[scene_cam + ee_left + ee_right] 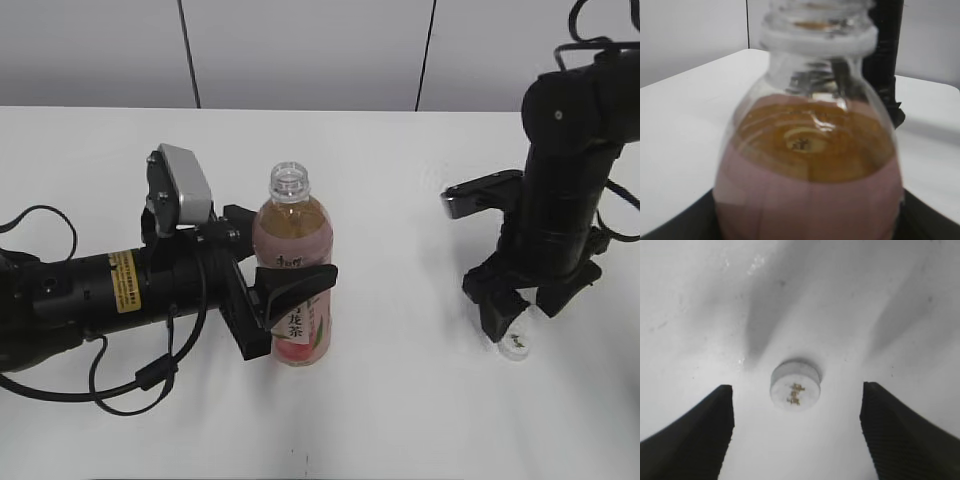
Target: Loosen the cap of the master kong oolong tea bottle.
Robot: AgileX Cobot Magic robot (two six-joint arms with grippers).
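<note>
The master kong oolong tea bottle [292, 250] stands upright on the white table [420, 420], its threaded neck [288, 180] bare and open. My left gripper [285, 248] comes in from the left and is shut on the bottle's labelled body. In the left wrist view the bottle [810, 165] fills the frame, with amber tea under the open neck. The small white cap [515, 346] lies on the table to the right. My right gripper [520, 320] points down just above it. In the right wrist view the cap [795, 386] lies flat between the wide-open fingers [705, 435], touching neither.
A grey wall with dark seams backs the table. The left arm's black cables [120, 385] loop over the table at the near left. The right arm's body [565, 190] stands tall at the right.
</note>
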